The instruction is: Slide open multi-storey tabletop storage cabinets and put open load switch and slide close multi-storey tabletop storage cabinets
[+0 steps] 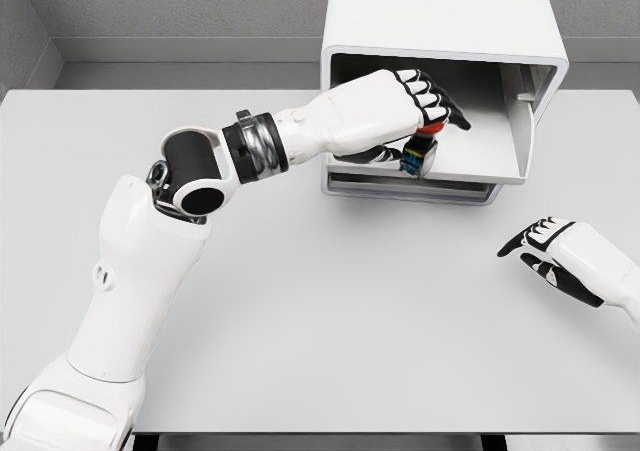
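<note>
A white multi-storey storage cabinet stands at the back of the table, its upper drawer slid out toward me. My left hand reaches into the drawer's left part, fingers curled around a small load switch with black body, red top and coloured side marks. The switch hangs just above the middle of the drawer's front edge. My right hand rests low over the table at the right, fingers relaxed and holding nothing.
The grey table stretches wide in front of the cabinet. A lower drawer front shows under the open one. Grey walls rise behind the table.
</note>
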Tool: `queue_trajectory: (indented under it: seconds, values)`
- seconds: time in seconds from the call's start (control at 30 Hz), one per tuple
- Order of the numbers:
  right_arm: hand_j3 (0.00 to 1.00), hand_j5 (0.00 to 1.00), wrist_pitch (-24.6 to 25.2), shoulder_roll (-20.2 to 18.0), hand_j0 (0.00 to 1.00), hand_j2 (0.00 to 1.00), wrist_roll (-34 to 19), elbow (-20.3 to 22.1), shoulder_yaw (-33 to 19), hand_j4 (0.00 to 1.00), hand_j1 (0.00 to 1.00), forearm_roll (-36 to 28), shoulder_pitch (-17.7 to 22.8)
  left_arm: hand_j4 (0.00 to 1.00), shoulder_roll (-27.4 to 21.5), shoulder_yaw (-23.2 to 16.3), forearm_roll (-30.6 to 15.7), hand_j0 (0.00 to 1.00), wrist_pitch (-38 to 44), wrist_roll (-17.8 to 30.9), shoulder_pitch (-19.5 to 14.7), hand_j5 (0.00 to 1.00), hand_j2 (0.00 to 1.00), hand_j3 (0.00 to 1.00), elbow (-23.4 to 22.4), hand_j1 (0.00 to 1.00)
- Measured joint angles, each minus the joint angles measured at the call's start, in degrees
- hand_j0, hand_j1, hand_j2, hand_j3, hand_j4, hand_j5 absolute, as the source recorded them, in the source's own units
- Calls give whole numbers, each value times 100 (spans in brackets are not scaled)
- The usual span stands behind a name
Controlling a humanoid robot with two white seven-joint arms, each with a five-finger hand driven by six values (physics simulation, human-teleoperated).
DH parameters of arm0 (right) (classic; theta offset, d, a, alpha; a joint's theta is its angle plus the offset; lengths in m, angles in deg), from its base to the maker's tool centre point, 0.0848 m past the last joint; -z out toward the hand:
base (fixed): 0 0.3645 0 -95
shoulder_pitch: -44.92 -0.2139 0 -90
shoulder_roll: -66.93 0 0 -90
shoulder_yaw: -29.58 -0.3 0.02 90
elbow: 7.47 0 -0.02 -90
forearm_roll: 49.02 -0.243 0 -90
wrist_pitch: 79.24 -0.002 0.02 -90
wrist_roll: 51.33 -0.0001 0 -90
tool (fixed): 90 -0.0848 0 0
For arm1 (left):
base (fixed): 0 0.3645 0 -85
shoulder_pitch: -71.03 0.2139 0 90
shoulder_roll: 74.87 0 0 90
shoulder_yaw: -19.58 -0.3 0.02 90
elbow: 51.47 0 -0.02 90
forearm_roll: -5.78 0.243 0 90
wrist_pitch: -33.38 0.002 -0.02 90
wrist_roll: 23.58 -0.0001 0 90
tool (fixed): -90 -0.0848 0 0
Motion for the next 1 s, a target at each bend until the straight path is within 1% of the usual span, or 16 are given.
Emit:
queue_trajectory:
  seconds: [0.07, 0.2, 0.27, 0.37, 0.53, 0.63, 0.73, 0.77, 0.83, 0.93, 1.0]
  values:
    - [51, 51, 0, -1, 51, 51, -4, -1, 0, 51, 51, -2, 0, 89, 0, 17, 0, 89, 0, 0, 0, 89, 89, 89, 13, 89]
    - [51, 51, 0, -1, 51, 51, -4, -4, 0, 51, 51, -4, 0, 91, 3, 47, -17, 91, -16, 19, 9, 91, 91, 91, 41, 91]
    - [51, 51, 0, -2, 51, 51, -2, -7, 0, 51, 51, -4, 0, 96, 3, 76, -23, 96, -21, 26, 9, 96, 96, 96, 49, 96]
    - [51, 51, 0, -7, 51, 51, -2, -8, 0, 51, 51, -4, 0, 99, 7, 106, -63, 99, -40, 47, 9, 99, 99, 99, 57, 99]
    - [51, 51, 0, -9, 51, 51, -8, -4, -2, 51, 51, -4, 0, 99, 8, 149, -110, 99, -47, 54, 53, 99, 99, 99, 85, 99]
    - [51, 51, 0, -6, 51, 51, -12, 17, 2, 51, 51, -5, -26, 100, 3, 191, -79, 100, -20, 22, 149, 100, 100, 100, 245, 100]
    - [51, 51, 0, -3, 51, 51, -31, 138, 17, 51, 51, -2, -79, 100, 1, 309, -83, 100, -12, 9, 430, 100, 100, 100, 623, 100]
    - [51, 51, 0, -4, 51, 51, -60, 198, 29, 51, 51, -2, -88, 100, 1, 373, -149, 100, -10, 7, 501, 100, 100, 100, 780, 100]
    - [51, 51, 0, -7, 51, 51, -101, 332, 49, 51, 51, -2, -88, 100, 0, 528, -392, 100, -4, 4, 510, 100, 100, 100, 1015, 100]
    - [51, 51, 0, -9, 51, 51, -132, 502, 62, 51, 51, 2, -88, 100, -2, 784, -905, 100, -1, 1, 606, 100, 100, 100, 1204, 100]
    - [51, 51, -1, -11, 51, 51, -140, 586, 66, 51, 51, 3, -114, 100, -123, 990, -1288, 100, -1, 1, 896, 100, 100, 100, 1257, 100]
